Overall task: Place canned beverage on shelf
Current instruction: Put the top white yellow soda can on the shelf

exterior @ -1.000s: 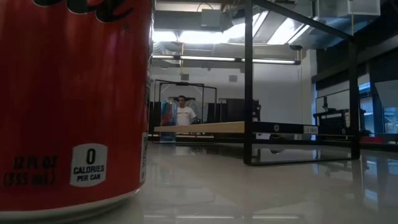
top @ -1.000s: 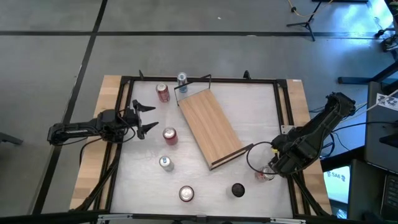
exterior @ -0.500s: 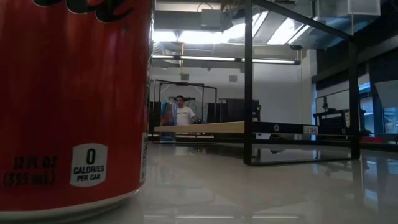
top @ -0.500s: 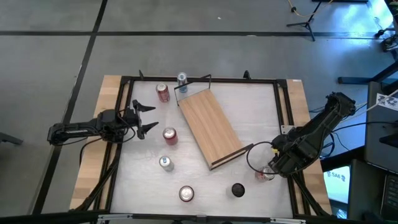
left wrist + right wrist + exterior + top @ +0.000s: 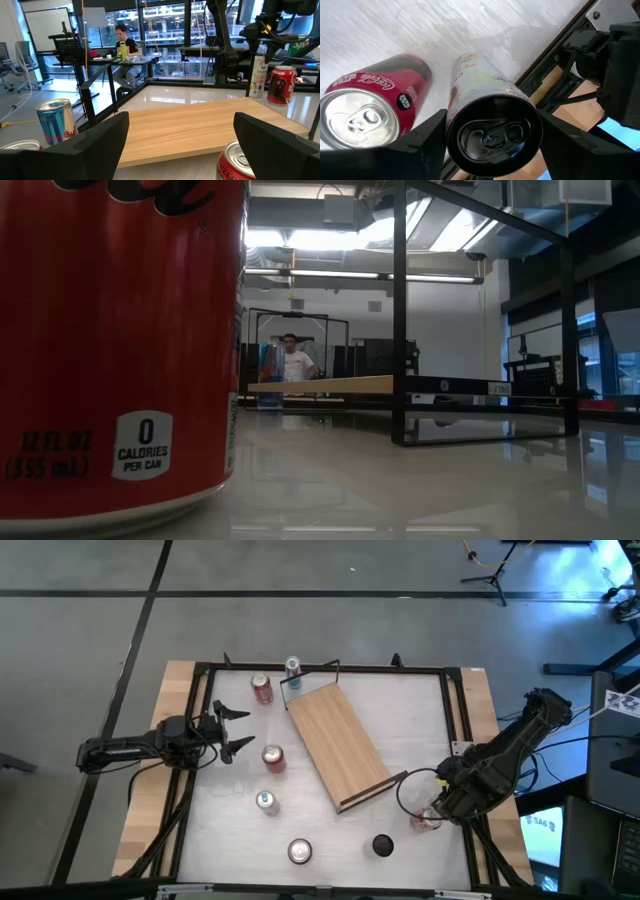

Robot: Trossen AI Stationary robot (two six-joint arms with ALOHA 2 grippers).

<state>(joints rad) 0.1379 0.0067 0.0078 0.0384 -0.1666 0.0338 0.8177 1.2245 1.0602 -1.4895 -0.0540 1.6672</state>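
**Slim can gripped between the fingers**

The right gripper (image 5: 490,145) is closed on a slim black-topped can (image 5: 492,135), near the wooden shelf's (image 5: 340,745) lower end; beside it stands a red cola can (image 5: 367,112). The can looks rigid, smooth, likely slippery; grasp mid-body. The left gripper (image 5: 232,730), fingers parted, waits left of the shelf. In the high view the slim can is partly hidden under the arm.
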